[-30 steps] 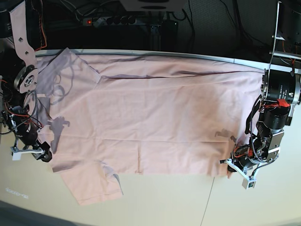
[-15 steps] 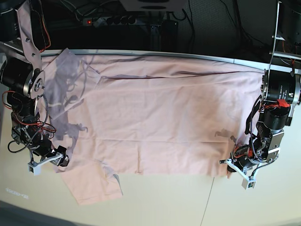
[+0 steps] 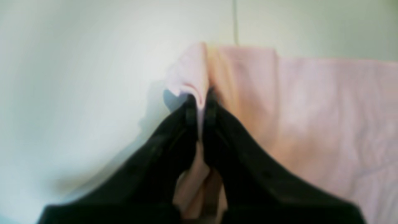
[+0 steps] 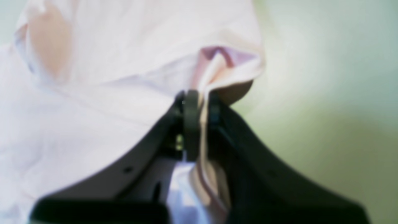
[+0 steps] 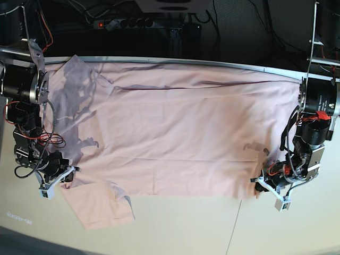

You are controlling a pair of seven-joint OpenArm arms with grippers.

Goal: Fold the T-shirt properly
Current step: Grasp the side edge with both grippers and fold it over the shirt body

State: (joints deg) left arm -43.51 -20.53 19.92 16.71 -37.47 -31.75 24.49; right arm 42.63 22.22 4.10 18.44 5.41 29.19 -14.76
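The pale pink T-shirt lies spread flat across the table, plain side up, with one sleeve sticking out at the front right. My left gripper sits at the shirt's front left corner. In the left wrist view the left gripper is shut on a fold of the T-shirt. My right gripper is at the front right edge, just above the sleeve. The right wrist view shows the right gripper shut on a bunched bit of the T-shirt.
The pale table shows bare along the front, with a seam line running toward me. The shirt reaches the table's far edge. Behind it are dark cables and a power strip.
My right arm came in from the right to the shirt's front right edge and its jaws closed on the cloth. The sleeve shifted slightly. The left arm held still.
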